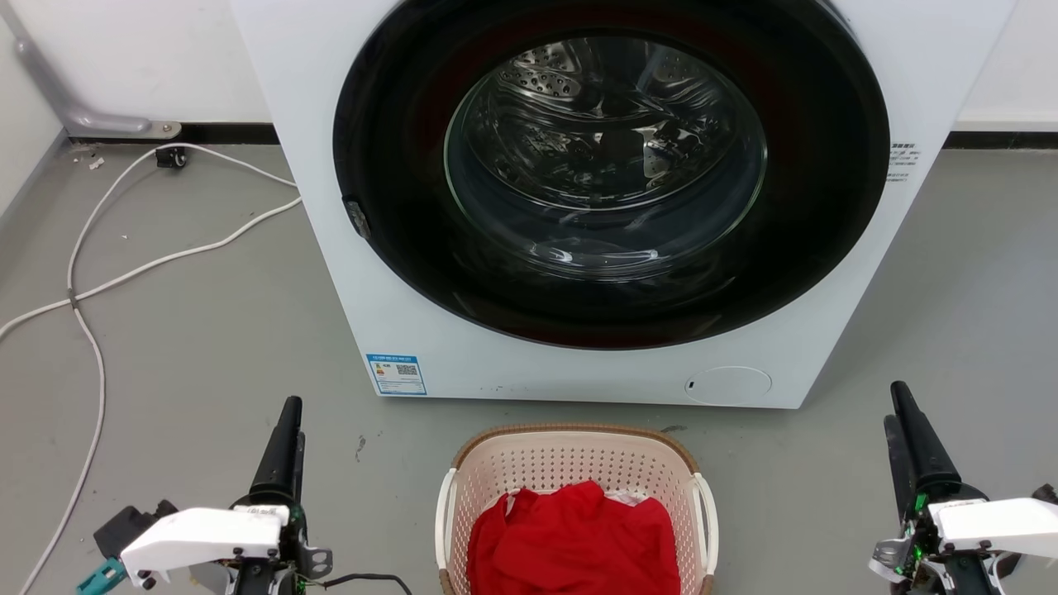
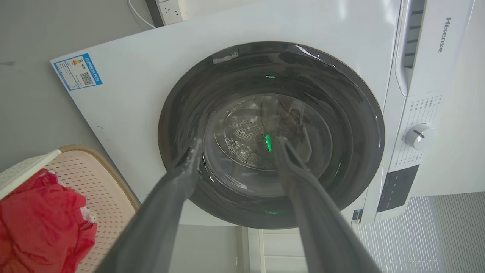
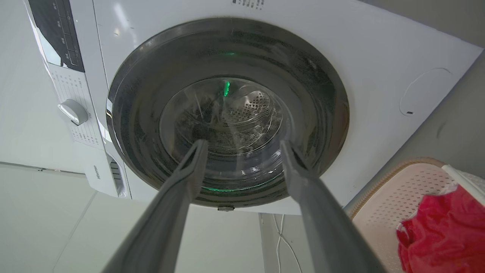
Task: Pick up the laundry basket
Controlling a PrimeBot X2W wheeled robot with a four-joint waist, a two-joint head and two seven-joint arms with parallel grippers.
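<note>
Handles [image 1: 444, 516] first: the laundry basket [image 1: 570, 464] sits on the floor [image 1: 207, 347] just before the washing machine [image 1: 529, 368], between my left jaws and right jaws, both open and empty. I should close one on each side and lift level, lest the red cloth [image 1: 574, 537] spill.

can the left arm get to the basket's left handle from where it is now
Probably yes: bare floor lies between the left gripper and the white left handle of the laundry basket, and the jaws stand open.
</note>
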